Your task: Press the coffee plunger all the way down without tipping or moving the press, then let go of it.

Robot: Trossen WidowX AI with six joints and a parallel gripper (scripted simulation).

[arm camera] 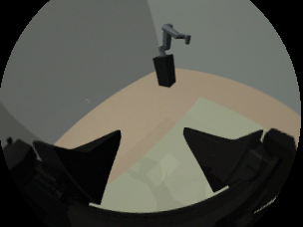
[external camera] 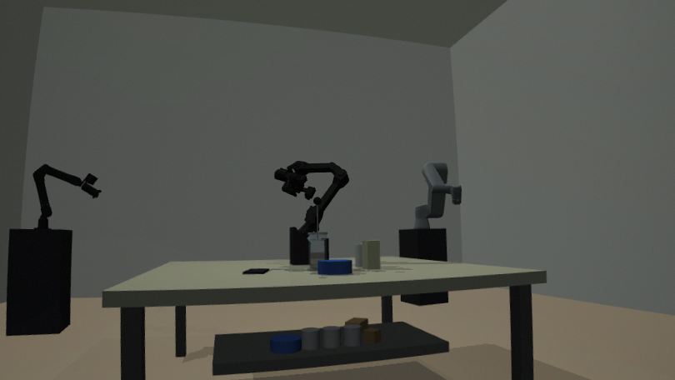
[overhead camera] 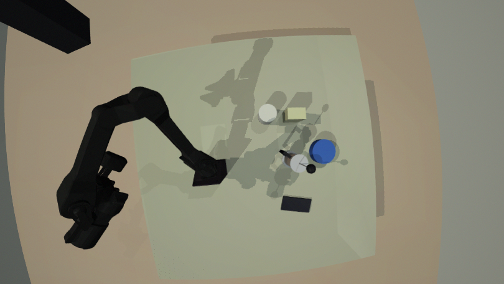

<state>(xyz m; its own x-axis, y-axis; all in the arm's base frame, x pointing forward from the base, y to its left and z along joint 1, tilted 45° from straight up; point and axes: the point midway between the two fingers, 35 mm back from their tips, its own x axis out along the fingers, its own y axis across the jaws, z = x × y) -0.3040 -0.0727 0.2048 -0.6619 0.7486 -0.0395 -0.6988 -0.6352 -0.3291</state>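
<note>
Overhead, far front, wrist views

The pale green square bench [overhead camera: 183,240] carries a glass coffee press with a black-knobbed plunger [overhead camera: 298,163], a flat blue cylinder [overhead camera: 322,151] just beside it, a white upright cylinder [overhead camera: 267,113] next to a cream block [overhead camera: 295,113], and a thin black slab [overhead camera: 296,203] lying apart.

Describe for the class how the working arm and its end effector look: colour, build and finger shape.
The arm is matt black throughout, built of thick rounded links with bulky joints. The end effector has two dark, wedge-shaped fingers tapering to points. No markings or loose cables show.
</note>
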